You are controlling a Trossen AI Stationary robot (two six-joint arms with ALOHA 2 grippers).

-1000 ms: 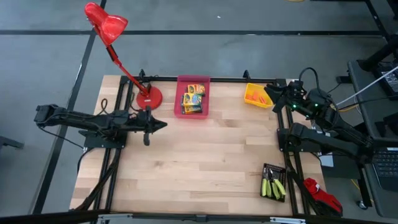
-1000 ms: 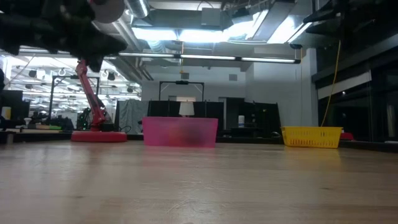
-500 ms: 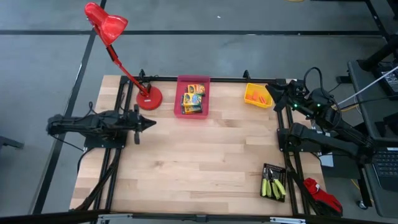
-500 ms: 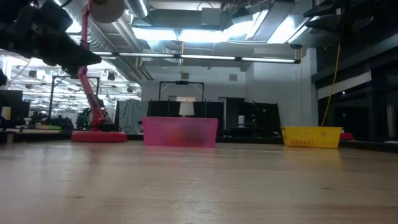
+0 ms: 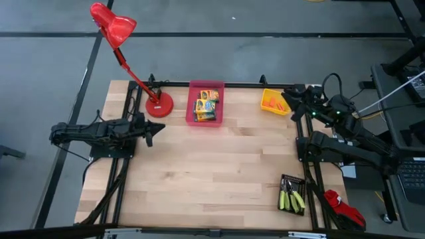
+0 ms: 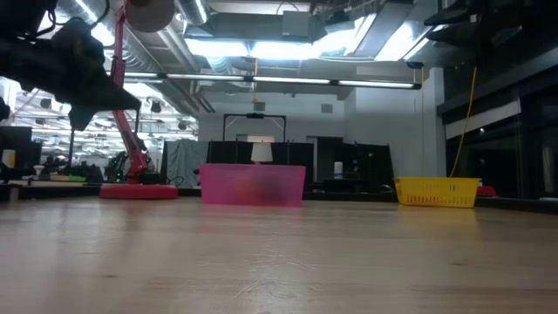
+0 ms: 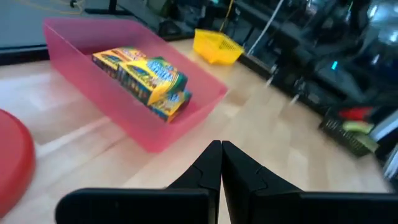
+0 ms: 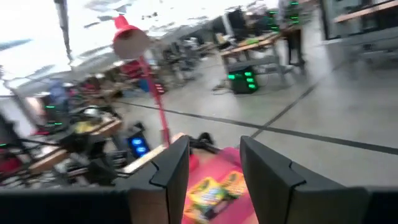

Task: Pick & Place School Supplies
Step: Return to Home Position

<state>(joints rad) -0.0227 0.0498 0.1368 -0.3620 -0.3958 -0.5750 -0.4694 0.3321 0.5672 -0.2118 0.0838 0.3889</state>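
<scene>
1. Looked straight down on a pale wooden worktop set on a grey floor, with a red desk lamp standing at the far left corner.
2. Found the crayon boxes lying together inside the pink bin, at the middle of the far edge.
3. Found the orange stubby pieces in the yellow bin at the far right, and the pliers, lime-green handles showing, in the black bin near the front right corner.
4. Located the left gripper over the worktop's left side, near the lamp's round base and pointing towards the middle. Saw its jaws clenched together on nothing in the left wrist view.
5. Located the right gripper just beside the yellow bin's right edge. Saw its jaws spread apart and empty in the right wrist view, with the pink bin visible between them.
6. Judged the sorting finished, with only the folding back of both arms left to do.
7. Judged the likeliest mishaps as follows: clipping the yellow bin's rim with the spread jaws and tipping or dragging it, through too low or too wide a swing by the right arm; knocking the lamp's base or stem, through a sideways sweep by the left arm so close to it.
</scene>
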